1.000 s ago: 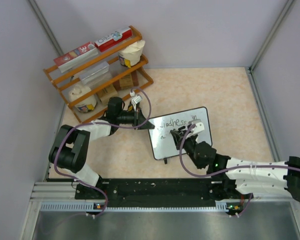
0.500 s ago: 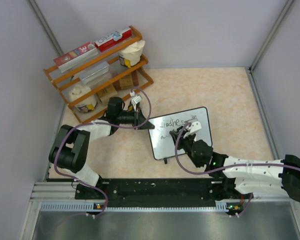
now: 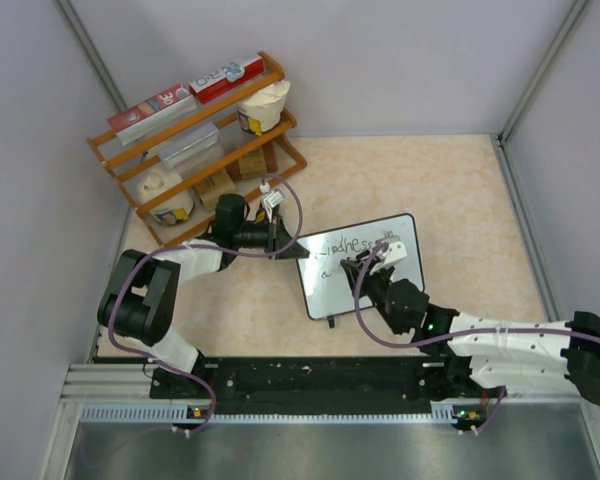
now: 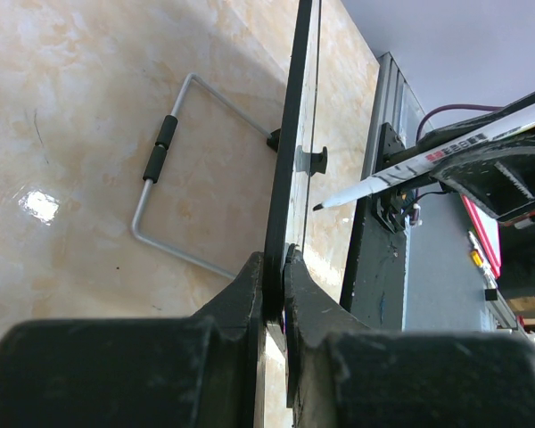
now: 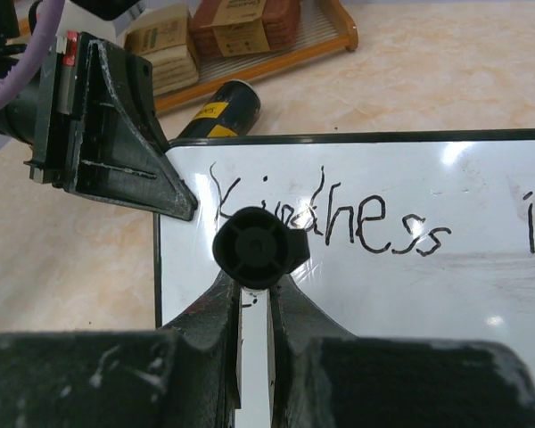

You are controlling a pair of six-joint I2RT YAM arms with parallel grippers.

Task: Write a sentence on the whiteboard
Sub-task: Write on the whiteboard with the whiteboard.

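The whiteboard (image 3: 325,295) stands tilted on the table, propped by a wire stand (image 4: 174,178). My left gripper (image 3: 296,252) is shut on its left edge; in the left wrist view the jaws (image 4: 276,267) pinch the black frame (image 4: 294,134). The sentence (image 5: 374,223) reads "Kindness in" on the top line, with a small mark below it. My right gripper (image 5: 254,285) is shut on a white marker (image 4: 428,160), seen end-on as a black cap (image 5: 254,247), its tip over the board by the start of the written word. In the top view this gripper (image 3: 367,265) is over the board.
A wooden rack (image 3: 195,140) with boxes and jars stands at the back left. A black and yellow can (image 5: 218,111) lies just behind the board. Grey walls close in the left, back and right sides. The arm bases' black rail (image 3: 310,380) runs along the near edge.
My right gripper with the marker has shifted slightly back and forth over the board's left part. The left gripper and the board have not moved.
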